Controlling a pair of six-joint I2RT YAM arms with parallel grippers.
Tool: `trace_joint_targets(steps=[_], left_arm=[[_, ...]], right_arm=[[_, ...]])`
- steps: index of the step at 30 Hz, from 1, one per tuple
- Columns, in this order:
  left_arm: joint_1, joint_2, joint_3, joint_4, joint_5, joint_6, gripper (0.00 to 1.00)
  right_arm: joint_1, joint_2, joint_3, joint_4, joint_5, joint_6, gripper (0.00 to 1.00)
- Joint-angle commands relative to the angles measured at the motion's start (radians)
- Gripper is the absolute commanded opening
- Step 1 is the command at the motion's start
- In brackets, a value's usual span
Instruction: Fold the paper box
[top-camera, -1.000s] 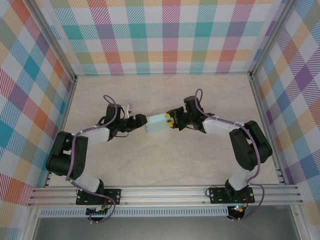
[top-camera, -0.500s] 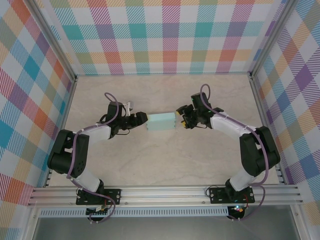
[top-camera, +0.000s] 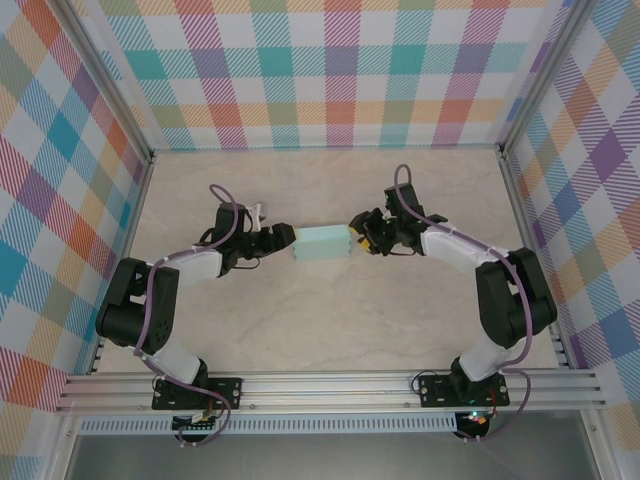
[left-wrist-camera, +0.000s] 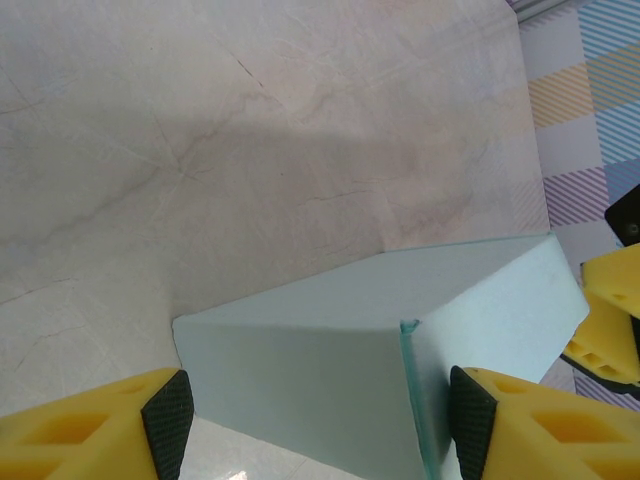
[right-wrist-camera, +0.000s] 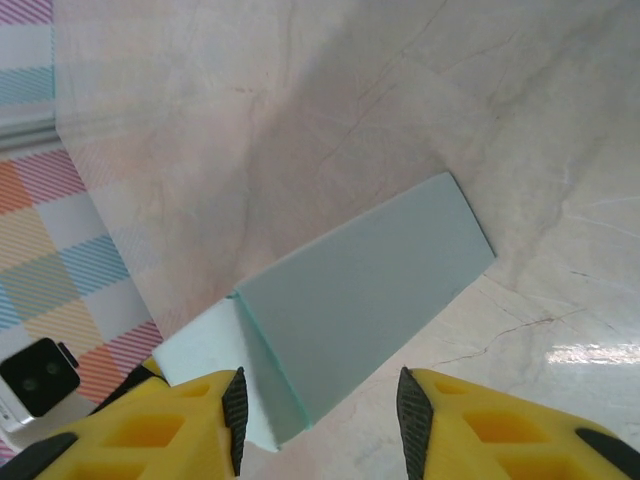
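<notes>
Left arm is rising from its base at the near edge, elbow jutting out to the left, forearm running low toward mid-table. Left gripper is pointing right, jaws standing wide apart; its wrist view is showing yellow fingers with black pads well separated. Right arm is mirroring this, elbow bulging out to the right, forearm angling inward. Right gripper is pointing left, facing the other gripper, apart from it, jaws standing partly spread.
</notes>
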Motion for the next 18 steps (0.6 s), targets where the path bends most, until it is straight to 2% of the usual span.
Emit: trace_joint_targets(steps=[1,5,12,18], left_arm=[[-0.005,0.064,-0.054,-0.239,-0.18,0.048,0.68],[-0.004,0.076,-0.051,-0.24,-0.176,0.05,0.68],[-0.003,0.079,-0.051,-0.239,-0.182,0.045,0.68],[-0.004,0.084,-0.051,-0.239,-0.179,0.045,0.68]], right_arm=[[0.007,-0.011,0.059,0.015,-0.06,-0.075,0.48],[0.007,0.006,0.075,-0.027,-0.042,-0.108,0.48],[0.006,0.049,-0.078,0.032,0.038,-0.091,0.45],[0.006,0.065,-0.159,0.092,0.001,-0.034,0.43]])
